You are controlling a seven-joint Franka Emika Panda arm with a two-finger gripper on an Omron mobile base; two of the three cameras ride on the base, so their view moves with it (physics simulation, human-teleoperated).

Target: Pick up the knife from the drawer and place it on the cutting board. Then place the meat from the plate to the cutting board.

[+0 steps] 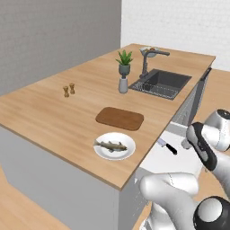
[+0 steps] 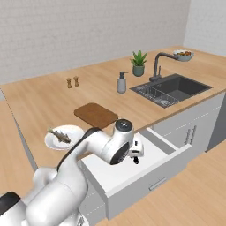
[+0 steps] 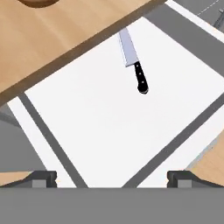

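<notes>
The white drawer stands pulled out below the counter edge. The knife lies flat on its white floor, silvery blade toward the counter and black handle toward me; it also shows in the left base view as the knife. My gripper hovers above the drawer, open and empty, well short of the handle. In the right base view the gripper hangs over the drawer. The dark-brown cutting board lies bare on the counter. Next to it, the meat, a small fish, rests on the white plate.
A sink with a faucet sits farther along the counter, with a soap dispenser and a potted plant beside it. A bowl stands behind the sink. Two small shakers stand mid-counter.
</notes>
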